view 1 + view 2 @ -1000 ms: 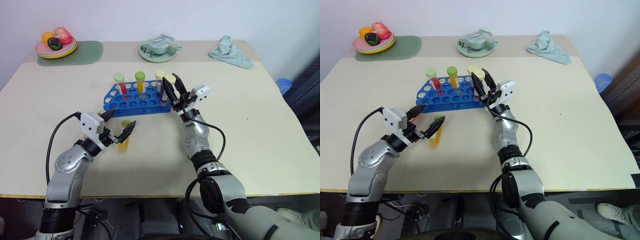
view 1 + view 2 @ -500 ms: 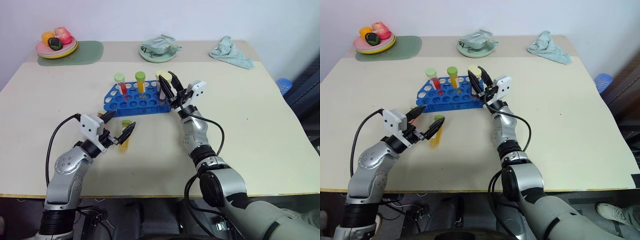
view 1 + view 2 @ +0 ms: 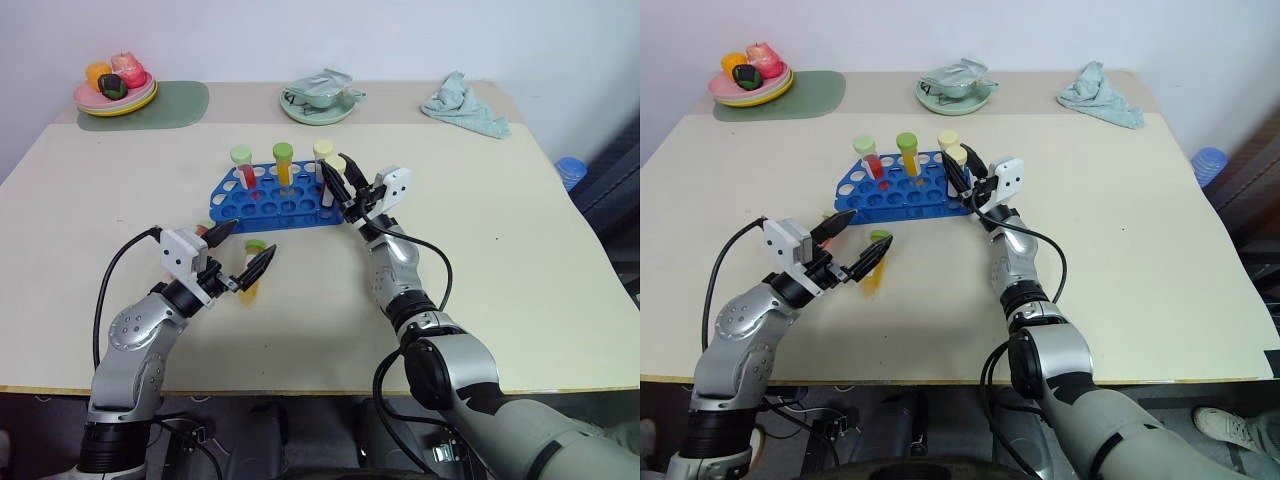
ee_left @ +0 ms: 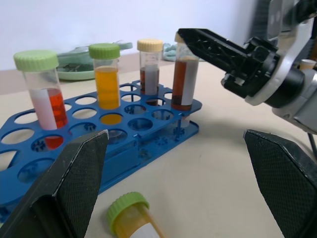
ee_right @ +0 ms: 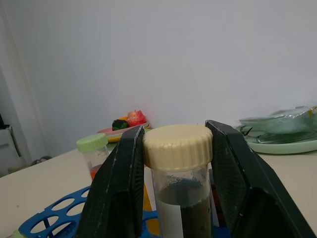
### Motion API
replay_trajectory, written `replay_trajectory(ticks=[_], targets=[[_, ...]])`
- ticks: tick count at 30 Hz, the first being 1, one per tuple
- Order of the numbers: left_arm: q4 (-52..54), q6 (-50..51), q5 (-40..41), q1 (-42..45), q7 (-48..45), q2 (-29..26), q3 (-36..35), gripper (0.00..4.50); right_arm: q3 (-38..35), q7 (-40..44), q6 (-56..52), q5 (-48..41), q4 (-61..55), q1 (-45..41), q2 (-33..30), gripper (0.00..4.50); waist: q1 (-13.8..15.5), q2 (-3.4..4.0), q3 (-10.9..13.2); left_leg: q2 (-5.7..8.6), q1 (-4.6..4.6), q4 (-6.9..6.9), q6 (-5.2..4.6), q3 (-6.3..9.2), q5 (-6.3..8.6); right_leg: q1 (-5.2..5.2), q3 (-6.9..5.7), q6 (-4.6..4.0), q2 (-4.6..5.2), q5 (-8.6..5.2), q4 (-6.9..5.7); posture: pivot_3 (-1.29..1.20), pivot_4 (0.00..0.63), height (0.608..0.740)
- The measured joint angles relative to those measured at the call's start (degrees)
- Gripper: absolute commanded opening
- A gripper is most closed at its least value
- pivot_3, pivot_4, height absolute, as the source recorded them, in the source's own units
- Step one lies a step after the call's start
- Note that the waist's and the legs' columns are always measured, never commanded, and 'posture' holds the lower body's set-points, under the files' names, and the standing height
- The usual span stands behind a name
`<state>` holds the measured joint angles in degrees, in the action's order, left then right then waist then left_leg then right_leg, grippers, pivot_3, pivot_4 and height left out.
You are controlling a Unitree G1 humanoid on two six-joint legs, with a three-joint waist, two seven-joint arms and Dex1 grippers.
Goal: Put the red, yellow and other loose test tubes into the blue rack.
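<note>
My right fingers (image 5: 173,198) pinch the brown tube (image 4: 185,82) upright in the blue rack (image 3: 270,203), while my spread left fingers (image 4: 173,188) flank the lying yellow-orange tube (image 3: 250,280).

We see two silver-grey metallic arms with rounded joint housings and black rings at the elbows and wrists, each ending in a white boxy wrist module: left gripper (image 3: 238,254), right gripper (image 3: 338,180). Each gripper has two black tapered fingers (image 4: 74,183), finely stippled on the flat faces. A loose black cable loops from each wrist module back along the forearm, and the right gripper's base reads as light grey plastic with a black bracket in the left wrist view
</note>
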<state>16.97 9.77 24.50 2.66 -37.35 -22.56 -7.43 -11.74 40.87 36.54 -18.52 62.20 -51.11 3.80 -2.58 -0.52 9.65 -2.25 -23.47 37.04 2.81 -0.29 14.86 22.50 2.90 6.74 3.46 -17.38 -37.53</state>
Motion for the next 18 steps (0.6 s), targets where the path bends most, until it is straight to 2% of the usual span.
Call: replay_trajectory(ticks=[3, 7, 9, 10, 18], targets=[[0.22, 0.13, 0.11, -0.04, -0.7, -0.4, 0.0, 4.5, 0.32, -0.28, 0.18, 1.31, 0.0, 0.13, -0.38, 1.49, 0.01, 0.0, 0.0, 0.0, 0.0, 0.0, 0.0, 0.0, 0.0, 0.0, 0.0, 0.0, 0.0, 0.0, 0.0, 0.0, 0.15, 0.74], [0.68, 0.73, 0.72, -0.09, -1.04, -0.46, 0.0, 4.5, 0.95, -1.34, 0.72, 2.76, 0.0, 0.74, -0.65, 3.13, 0.0, 0.0, 0.0, 0.0, 0.0, 0.0, 0.0, 0.0, 0.0, 0.0, 0.0, 0.0, 0.0, 0.0, 0.0, 0.0, 0.15, 0.74], [0.99, 0.97, 0.78, -0.11, -1.03, -0.46, 0.0, 4.5, 1.19, -2.02, 1.27, 3.75, 0.0, 1.22, -1.1, 4.15, -0.03, 0.0, 0.0, 0.0, 0.0, 0.0, 0.0, 0.0, 0.0, 0.0, 0.0, 0.0, 0.0, 0.0, 0.0, 0.0, 0.15, 0.74], [1.15, 1.0, 0.78, -0.14, -1.02, -0.46, 0.0, 4.5, 1.31, -2.66, 1.48, 4.18, 0.0, 1.42, -1.22, 4.46, -0.04, 0.0, 0.0, 0.0, 0.0, 0.0, 0.0, 0.0, 0.0, 0.0, 0.0, 0.0, 0.0, 0.0, 0.0, 0.0, 0.15, 0.74], [1.51, 2.25, 0.93, -0.92, -0.92, -0.47, 1.45, 4.5, 3.77, -8.18, -0.23, 8.31, -6.44, 3.75, -3.04, 4.46, -0.01, 0.0, 0.0, 0.0, 0.0, -0.01, 0.0, 0.01, 0.0, 0.02, 0.01, 0.0, 0.0, 0.0, 0.0, 0.0, 0.15, 0.74]])
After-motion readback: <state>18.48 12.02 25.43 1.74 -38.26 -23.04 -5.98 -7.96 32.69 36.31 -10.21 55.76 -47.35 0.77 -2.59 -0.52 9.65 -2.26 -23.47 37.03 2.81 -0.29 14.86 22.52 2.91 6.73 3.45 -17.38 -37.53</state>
